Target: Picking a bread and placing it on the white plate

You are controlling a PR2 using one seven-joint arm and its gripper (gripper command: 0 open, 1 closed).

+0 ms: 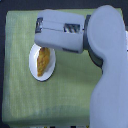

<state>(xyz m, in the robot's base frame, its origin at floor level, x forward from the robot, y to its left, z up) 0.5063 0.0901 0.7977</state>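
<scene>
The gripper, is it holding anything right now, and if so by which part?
Cannot be told. The gripper's fingertips are hidden. The bread lies on the white plate, below the arm.

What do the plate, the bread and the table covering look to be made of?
The white plate: plain glossy white, probably ceramic or plastic. The bread: golden-brown with a matte, bumpy crust; real or replica, unclear. The green covering: seemingly woven cloth, with a fine grid texture.

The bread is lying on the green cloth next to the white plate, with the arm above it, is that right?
Not quite. In the exterior view the bread lies on the white plate, not on the green cloth beside it. The plate sits on that cloth, and the arm does reach over it from the exterior view's right.
</scene>
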